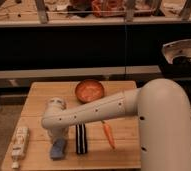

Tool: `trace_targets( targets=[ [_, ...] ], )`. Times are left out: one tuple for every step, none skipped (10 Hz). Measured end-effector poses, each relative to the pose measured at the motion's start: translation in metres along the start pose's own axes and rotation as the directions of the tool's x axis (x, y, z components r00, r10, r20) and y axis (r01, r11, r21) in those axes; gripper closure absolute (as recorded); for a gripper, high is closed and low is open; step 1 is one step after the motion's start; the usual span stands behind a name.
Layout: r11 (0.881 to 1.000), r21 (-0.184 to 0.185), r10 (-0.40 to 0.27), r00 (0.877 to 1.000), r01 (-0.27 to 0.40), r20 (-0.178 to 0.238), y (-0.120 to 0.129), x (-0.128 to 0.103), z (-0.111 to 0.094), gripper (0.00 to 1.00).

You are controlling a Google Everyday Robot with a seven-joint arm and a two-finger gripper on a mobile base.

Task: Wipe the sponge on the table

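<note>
Looking down on a light wooden tabletop of pale planks. At 7 o'clock from its middle, close to the near edge, the sponge: blue-grey, lying flat on the wood, long side running roughly front to back.

Right at 12 o'clock of the sponge, down at its far end, the claw, pointing at the wood below a rounded white wrist. Part open, but impossible to tell whether gripping the sponge; contact with the pad also hard to judge.

From the wrist, a white arm dotted with small dark holes, stretching toward 3 o'clock and widening into a bulky white body at the right of the view.

Just at 3 o'clock of the sponge, near it but apart, a black block with white stripes, laid front to back. Further toward 3 o'clock, past the block, an orange carrot, slanted, its far end tucked under the arm.

At 12 o'clock on the tabletop, near the far edge, a round orange-brown bowl. At 8 o'clock, along the left edge, a white bottle on its side, well apart from the sponge.
</note>
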State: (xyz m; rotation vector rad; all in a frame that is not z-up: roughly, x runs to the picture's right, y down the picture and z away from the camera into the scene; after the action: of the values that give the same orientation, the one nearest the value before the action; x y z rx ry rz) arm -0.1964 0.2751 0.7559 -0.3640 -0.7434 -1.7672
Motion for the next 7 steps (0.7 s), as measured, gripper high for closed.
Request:
trace_targets(
  targets=[
    [0.999,0.003,-0.038,0.999,0.038,0.0,-0.021,0.0,0.003,0.48],
    [0.998,0.006,-0.062,0.998,0.062,0.0,-0.036,0.004,0.005,0.48],
    [0.996,0.005,-0.093,0.996,0.093,-0.001,-0.052,0.01,0.006,0.48],
    [0.993,0.008,-0.121,0.993,0.121,-0.001,-0.068,0.02,0.007,0.48],
    [0.991,0.007,-0.137,0.991,0.137,-0.004,-0.075,0.033,0.008,0.48],
    [0.989,0.003,-0.145,0.989,0.145,-0.001,-0.075,0.045,0.008,0.48],
    [0.99,0.001,-0.143,0.99,0.143,0.003,-0.073,0.056,0.01,0.48]
  ],
)
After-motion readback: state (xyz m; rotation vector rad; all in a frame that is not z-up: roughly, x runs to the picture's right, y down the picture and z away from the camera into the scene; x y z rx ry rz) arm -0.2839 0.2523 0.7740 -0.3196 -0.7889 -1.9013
